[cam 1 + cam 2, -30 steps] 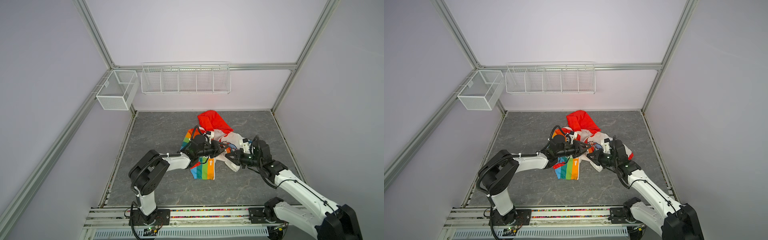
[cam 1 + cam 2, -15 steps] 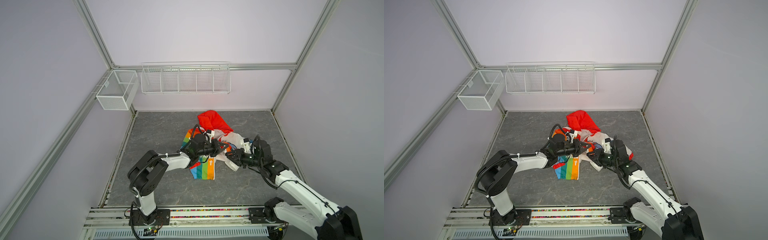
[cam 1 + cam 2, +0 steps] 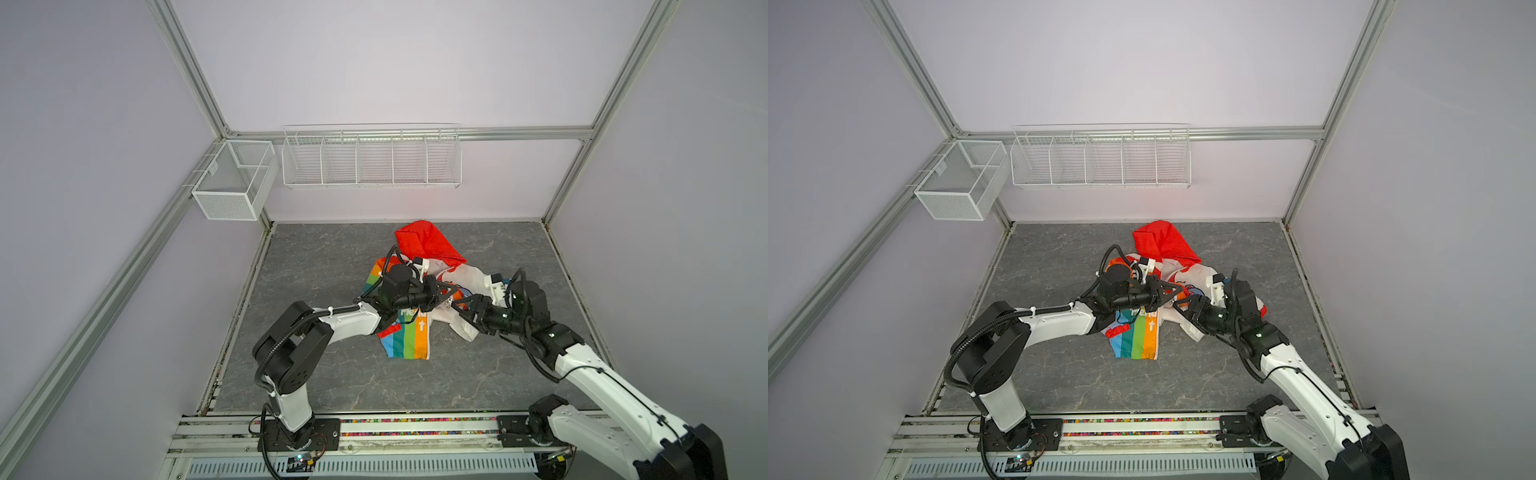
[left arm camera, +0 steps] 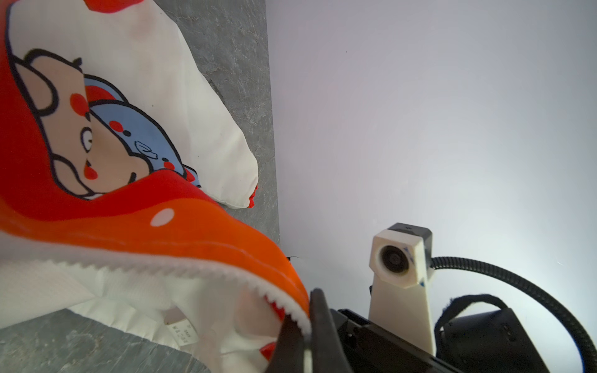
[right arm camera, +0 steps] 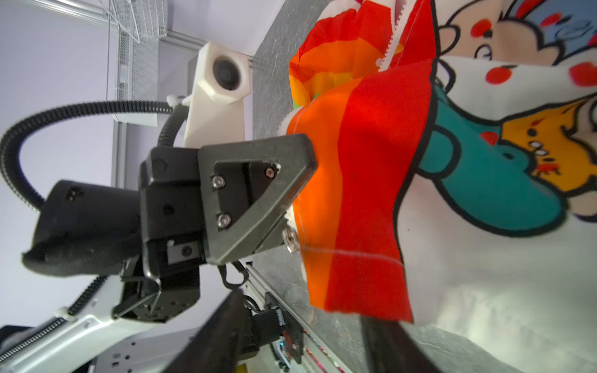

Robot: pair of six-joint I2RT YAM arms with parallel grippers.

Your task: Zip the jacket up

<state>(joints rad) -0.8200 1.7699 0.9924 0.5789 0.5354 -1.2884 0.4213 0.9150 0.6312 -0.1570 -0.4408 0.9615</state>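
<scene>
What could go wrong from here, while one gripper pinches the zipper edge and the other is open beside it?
1. The left gripper pinches only the thin zipper teeth of the jacket; a pull may make the edge slip out.
2. The right gripper is open and holds nothing, so the bunched cloth may fold over the other zipper half.
3. The two grippers stand very close; moving closer could knock them together.

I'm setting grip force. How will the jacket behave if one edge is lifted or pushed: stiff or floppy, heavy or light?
Probably floppy: the jacket lies crumpled, and the edge pinched by the left gripper sags in a curve. Likely light, since the cloth looks thin. A push would probably bunch it up rather than slide it whole.
</scene>
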